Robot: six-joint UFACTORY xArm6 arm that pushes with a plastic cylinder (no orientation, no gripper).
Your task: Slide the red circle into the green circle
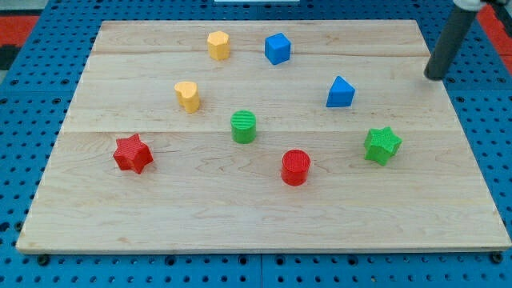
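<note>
The red circle stands on the wooden board, a little below the middle. The green circle stands up and to the view's left of it, with a gap between them. My tip rests at the board's right edge near the view's top, far to the right of both circles and above the green star.
A red star lies at the left. A yellow heart-like block and a yellow block lie upper left. A blue block sits at the top middle, a blue triangular block to its lower right.
</note>
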